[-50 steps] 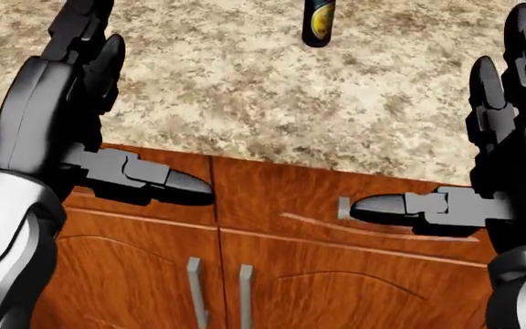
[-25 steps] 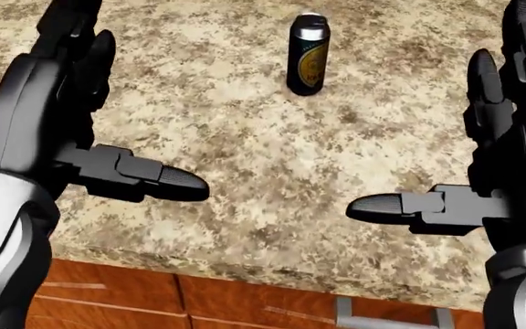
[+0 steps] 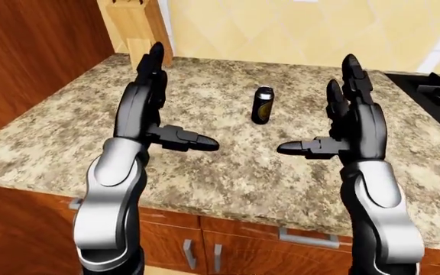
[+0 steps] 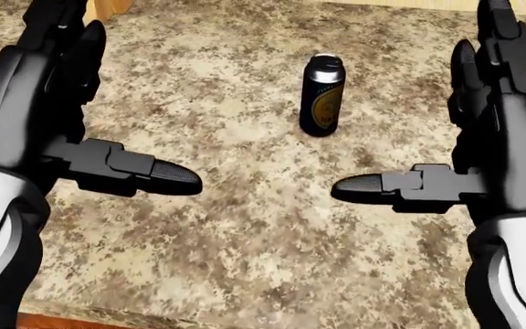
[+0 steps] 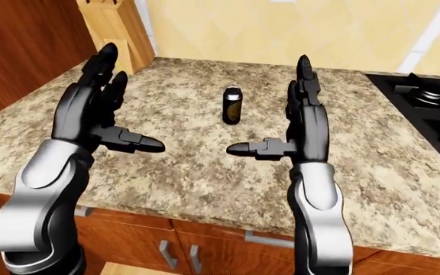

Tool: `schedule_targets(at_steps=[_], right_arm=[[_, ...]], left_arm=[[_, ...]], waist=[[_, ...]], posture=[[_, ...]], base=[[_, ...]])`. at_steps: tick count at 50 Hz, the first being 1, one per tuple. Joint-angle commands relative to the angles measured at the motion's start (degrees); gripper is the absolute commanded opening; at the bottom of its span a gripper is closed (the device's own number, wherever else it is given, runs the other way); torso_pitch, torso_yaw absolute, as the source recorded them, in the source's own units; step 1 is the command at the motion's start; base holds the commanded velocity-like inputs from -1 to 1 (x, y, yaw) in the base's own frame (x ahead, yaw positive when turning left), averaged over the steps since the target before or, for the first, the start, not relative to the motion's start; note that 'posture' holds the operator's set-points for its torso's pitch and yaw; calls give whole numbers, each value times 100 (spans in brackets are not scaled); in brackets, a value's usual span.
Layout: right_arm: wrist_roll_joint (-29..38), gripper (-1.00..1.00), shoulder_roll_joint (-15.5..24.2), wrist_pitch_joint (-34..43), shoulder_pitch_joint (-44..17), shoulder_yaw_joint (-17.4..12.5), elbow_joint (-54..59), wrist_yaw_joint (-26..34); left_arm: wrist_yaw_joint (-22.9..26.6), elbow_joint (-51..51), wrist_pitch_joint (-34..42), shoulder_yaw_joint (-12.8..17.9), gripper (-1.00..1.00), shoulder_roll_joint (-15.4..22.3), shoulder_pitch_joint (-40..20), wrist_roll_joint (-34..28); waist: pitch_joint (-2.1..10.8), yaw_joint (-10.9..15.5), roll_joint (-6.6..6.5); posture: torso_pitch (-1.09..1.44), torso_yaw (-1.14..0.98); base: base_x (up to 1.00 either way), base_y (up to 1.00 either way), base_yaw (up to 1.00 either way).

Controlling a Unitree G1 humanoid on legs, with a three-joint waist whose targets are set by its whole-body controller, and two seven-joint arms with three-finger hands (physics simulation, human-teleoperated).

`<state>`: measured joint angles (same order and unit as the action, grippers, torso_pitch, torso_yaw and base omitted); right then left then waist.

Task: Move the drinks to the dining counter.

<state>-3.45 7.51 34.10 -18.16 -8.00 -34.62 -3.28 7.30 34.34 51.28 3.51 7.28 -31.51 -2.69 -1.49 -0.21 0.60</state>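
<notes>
Camera had tilted up since the earlier head view: cabinet doors dropped out of sight, granite counter (image 4: 245, 260) filled the view, and the can (image 4: 322, 96) sat lower, near centre. One can only, dark w/ silver top and a yellow-gold label, writing too small to read; it stood upright on the counter. Two hands, both raised above the counter: left hand (image 3: 147, 106) left of the can, right hand (image 3: 355, 117) right of it, neither touching it. Both spread wide, fingers up, thumbs pointing inward, holding nothing. One knife block (image 3: 132, 26) stood beyond the can, top left; one stove (image 3: 438, 94) lay right of the can
</notes>
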Motion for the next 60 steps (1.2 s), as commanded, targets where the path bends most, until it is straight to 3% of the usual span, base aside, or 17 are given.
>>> schedule_targets(at_steps=[1,15,31,47,60], right_arm=[[179,100,55,-171,-367,26,163,-51],[359,100,364,-192,-2208,-3,2558,-409],[712,100,599,-1957,-4419,209,6951,-657],[1167,100,337,-3221,-5556,335,9492,-911],[1402,100,137,-3519,-5827,380,10199,-1125]], left_arm=[[-17,152,-157,34,100,29,-171,5],[-40,155,-160,0,100,17,-155,20],[-4,-55,-376,7,100,5,-104,3],[34,-149,-551,29,100,27,24,7],[74,-169,-568,142,100,109,20,76]], waist=[[110,9,-4],[50,42,-1],[82,43,-32],[136,41,-75],[158,52,-86]], posture=[[0,0],[0,0],[0,0],[0,0],[0,0]], base=[[0,0,0],[0,0,0],[0,0,0],[0,0,0],[0,0,0]])
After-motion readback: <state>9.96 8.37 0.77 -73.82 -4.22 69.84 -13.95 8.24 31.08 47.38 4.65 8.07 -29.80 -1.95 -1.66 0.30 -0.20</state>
